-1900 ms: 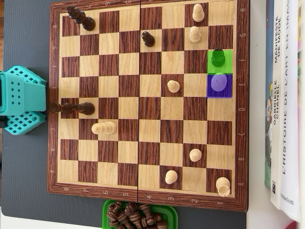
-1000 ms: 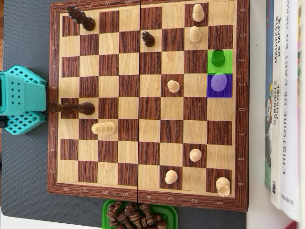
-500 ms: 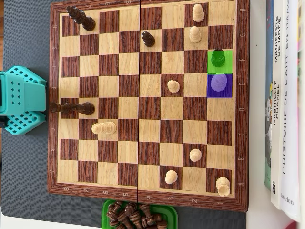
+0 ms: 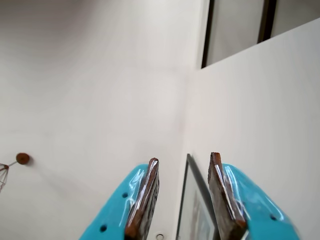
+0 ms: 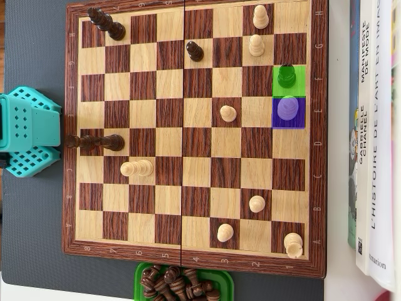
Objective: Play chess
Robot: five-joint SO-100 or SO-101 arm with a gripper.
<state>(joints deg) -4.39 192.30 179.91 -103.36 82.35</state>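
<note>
In the overhead view a wooden chessboard (image 5: 70, 188) carries several light and dark pieces. A dark pawn (image 5: 287, 76) stands on a green-tinted square at the right, and a light pawn (image 5: 287, 108) stands on the purple-tinted square just below it. The teal arm (image 5: 25, 132) sits off the board's left edge, away from every piece. The wrist view looks up at a white wall. There my gripper (image 4: 184, 158) is open, its two brown-padded teal fingers (image 4: 145, 200) apart with nothing between them.
A green tray (image 5: 222, 279) of captured dark pieces lies against the board's lower edge. Books (image 5: 376, 138) are stacked along the right side. A dark king (image 5: 95, 142) and a light piece (image 5: 136, 168) stand near the board's left side, closest to the arm.
</note>
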